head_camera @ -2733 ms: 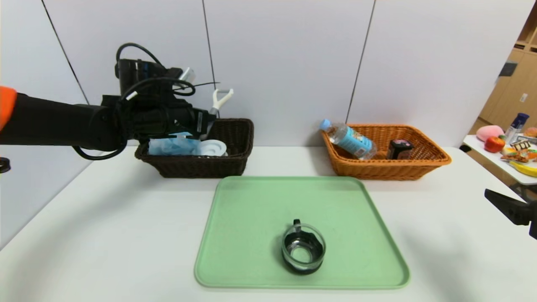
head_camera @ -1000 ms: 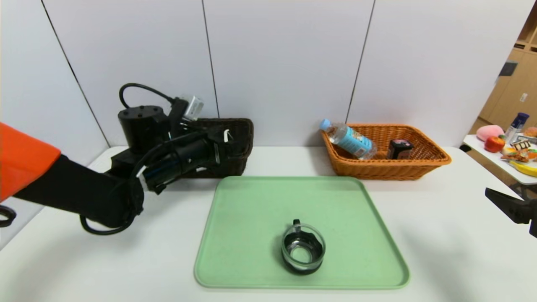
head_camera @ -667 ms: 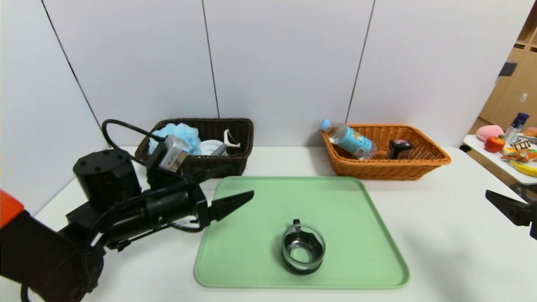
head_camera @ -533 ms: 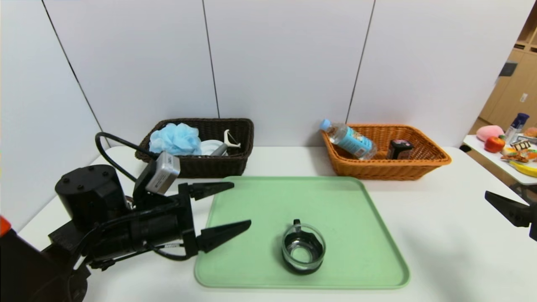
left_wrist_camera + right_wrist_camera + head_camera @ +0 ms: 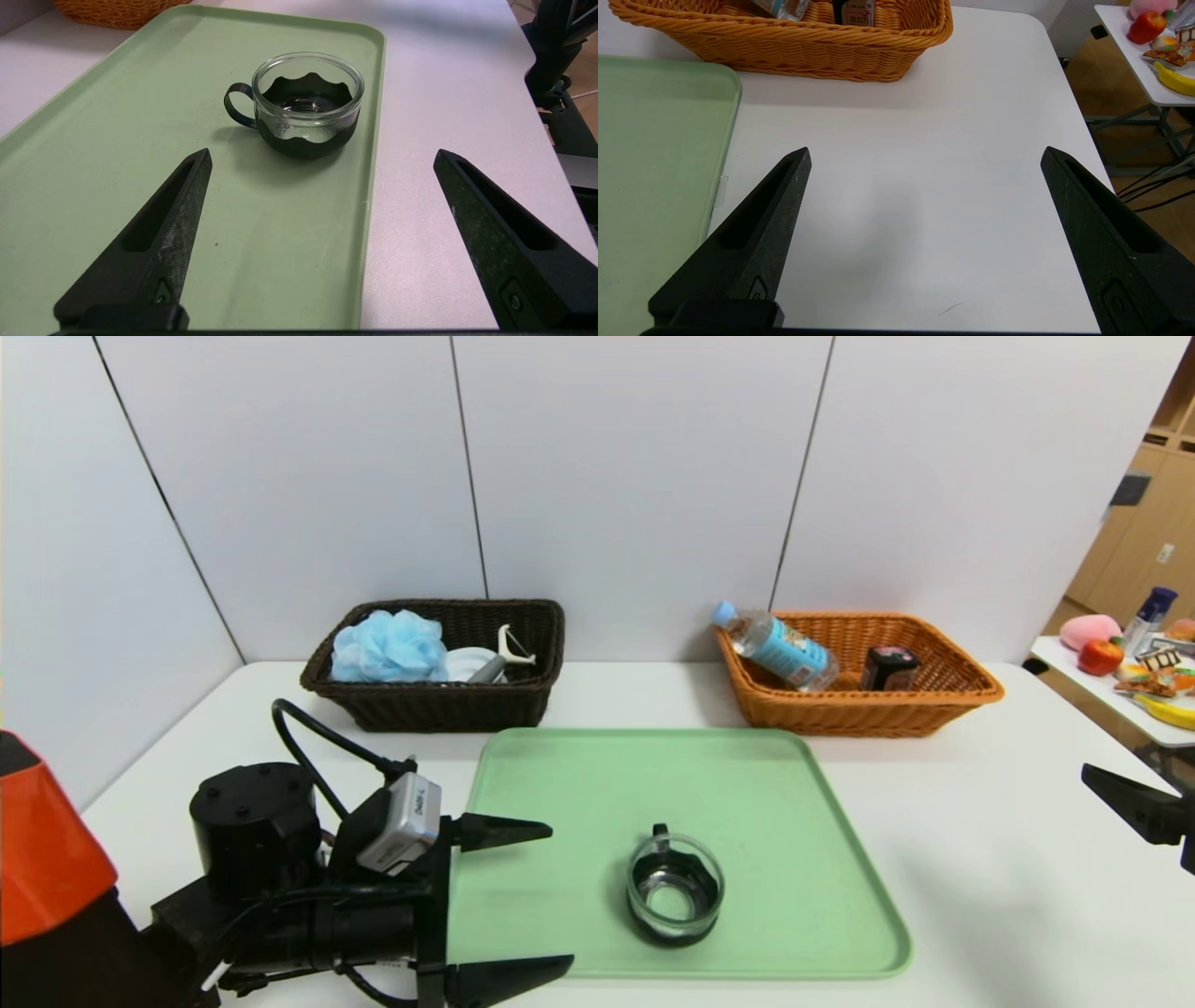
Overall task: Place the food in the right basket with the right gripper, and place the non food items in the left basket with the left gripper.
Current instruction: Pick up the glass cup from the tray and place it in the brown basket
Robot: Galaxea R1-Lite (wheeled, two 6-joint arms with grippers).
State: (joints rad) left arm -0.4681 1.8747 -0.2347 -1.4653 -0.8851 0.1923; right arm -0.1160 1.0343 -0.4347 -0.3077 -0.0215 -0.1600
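We see the left gripper (image 5: 555, 899) spread wide and empty over the green tray's (image 5: 579, 775) left edge; the glass cup (image 5: 674, 889) stands on the tray just ahead of its 2 fingertips (image 5: 203, 161), untouched. The right gripper (image 5: 924, 156) waits spread wide.

My left gripper (image 5: 551, 900) stands with fingers spread wide at the near left edge of the green tray (image 5: 766, 775). Bare tray lies between it and the glass cup (image 5: 674, 889), the tray's only obstacle. Open white table (image 5: 980, 859) lies before my parked right gripper (image 5: 924, 158).
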